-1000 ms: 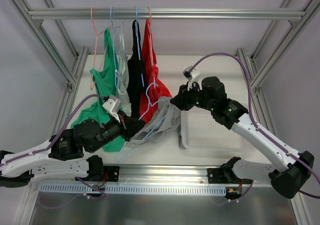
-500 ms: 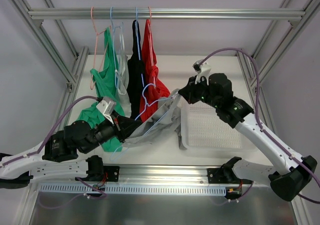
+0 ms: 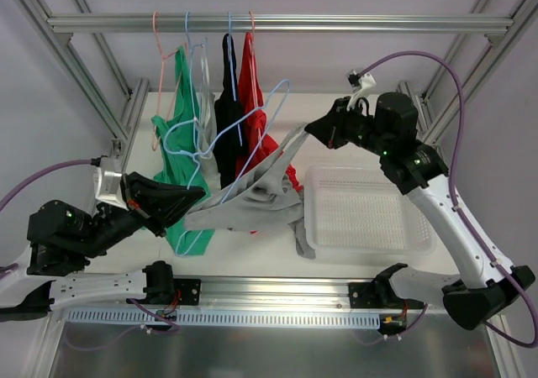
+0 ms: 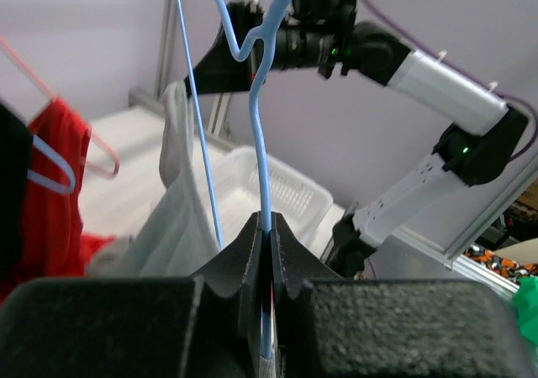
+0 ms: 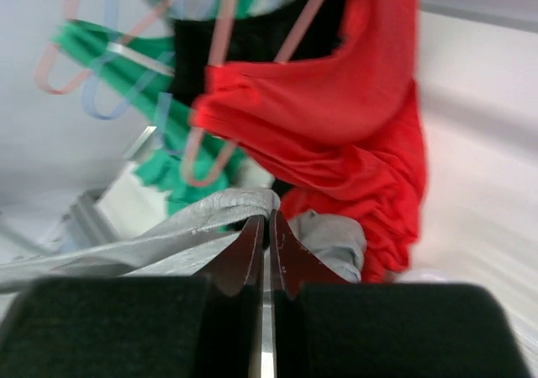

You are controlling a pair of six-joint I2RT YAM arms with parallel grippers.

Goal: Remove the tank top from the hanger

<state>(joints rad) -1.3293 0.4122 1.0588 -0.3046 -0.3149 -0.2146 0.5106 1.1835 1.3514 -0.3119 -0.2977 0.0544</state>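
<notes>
The grey tank top (image 3: 252, 197) hangs in the air above the table (image 3: 244, 260), pulled into a long slanted band between the two claws. Its far right end is in the right claw (image 3: 313, 128), whose black fingers are pressed together on a rolled fold of the soft, ribbed-looking fabric. The rest sags down and to the left toward the left claw (image 3: 187, 198). A loose grey tail drops to the table just left of the white tray (image 3: 370, 248).

The left claw is clamped on the thin, light blue wire hanger (image 4: 262, 185), the wire running straight up out of the slot between its fingertips. The hanger's bent hook points to the left, away from the right arm. The grey cloth drapes just left of that wire in the left wrist view.

The tray is a shallow, rounded rectangle of white plastic with a perforated floor. Behind the tank top, a green top (image 3: 178, 134), a black top (image 3: 227, 118) and a red top (image 3: 250, 84) hang from the aluminium rail (image 3: 336, 23) at the far side.
</notes>
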